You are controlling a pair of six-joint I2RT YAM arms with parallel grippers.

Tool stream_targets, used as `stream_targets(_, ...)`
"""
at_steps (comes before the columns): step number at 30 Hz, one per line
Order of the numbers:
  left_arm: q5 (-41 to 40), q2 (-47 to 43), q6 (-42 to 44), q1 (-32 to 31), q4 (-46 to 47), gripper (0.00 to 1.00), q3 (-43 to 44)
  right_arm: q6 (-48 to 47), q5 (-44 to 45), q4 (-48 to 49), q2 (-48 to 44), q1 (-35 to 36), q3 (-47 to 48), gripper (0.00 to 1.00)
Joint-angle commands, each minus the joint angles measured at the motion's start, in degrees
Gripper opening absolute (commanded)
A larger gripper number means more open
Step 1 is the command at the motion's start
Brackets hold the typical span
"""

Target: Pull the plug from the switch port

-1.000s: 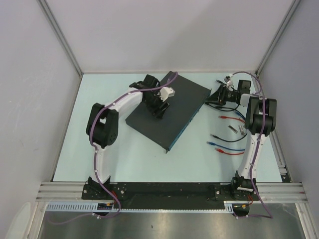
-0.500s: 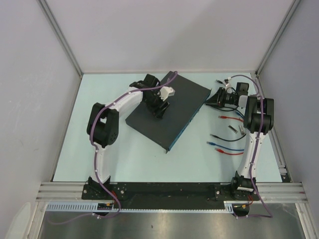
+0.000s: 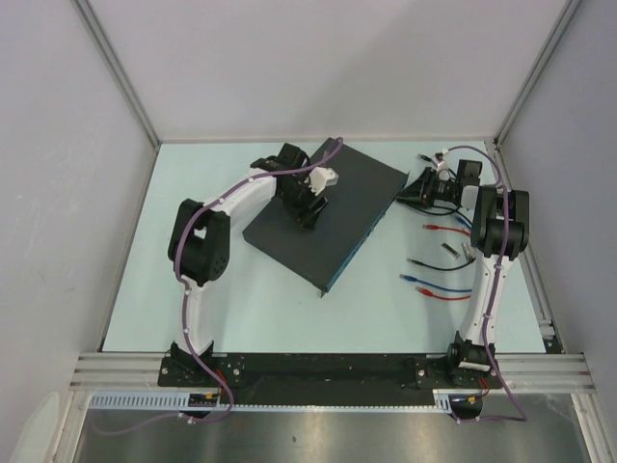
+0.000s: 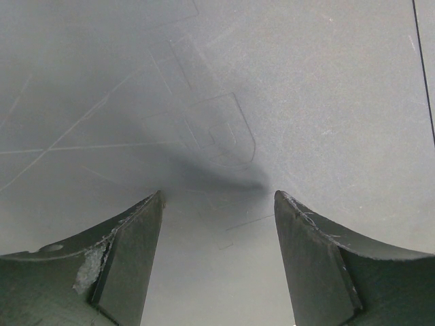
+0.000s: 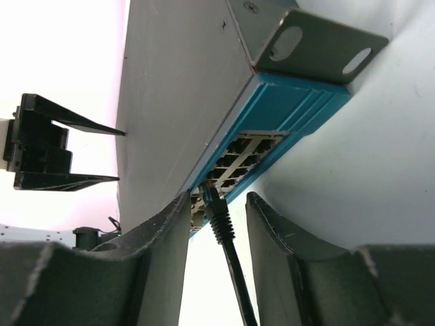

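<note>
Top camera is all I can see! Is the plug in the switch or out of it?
Observer: In. The right wrist view shows the black plug seated in the blue front face of the switch.
Operator: Is the right gripper squeezing it?
Observer: No. The right gripper is open. Its jaws stand on either side of the cable, and there is a gap on each side.
Operator: And the left gripper?
Observer: The left gripper is open over the switch's flat grey top, with nothing between its jaws.
</note>
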Motion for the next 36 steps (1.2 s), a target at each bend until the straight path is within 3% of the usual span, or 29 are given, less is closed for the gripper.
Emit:
stream_targets(1, -1.04, 2.58, -0.29, -0.2, -1.89, 0.73, -0.1, 2.37, -2.71, 5.74, 0.86, 0.16, 0.0, 0.44)
stream_targets(14, -1.22, 2.58, -0.29, -0.64, -1.62, 0.73, 0.07, 1.75, -0.86, 3.81, 0.77, 1.22, -0.36, 0.37)
stream_targets(21, -1.13, 2.32, -0.21, -0.64, -1.62, 0.73, -0.02, 7.29, -6.84, 12.77, 0.95, -0.36, -2.64, 0.41)
stream_targets(36, -1.3, 2.5, -0.21, -0.99, -1.45, 0.73, -0.19, 7.12, -7.29, 12.59, 1.48, -0.72, -2.73, 0.4)
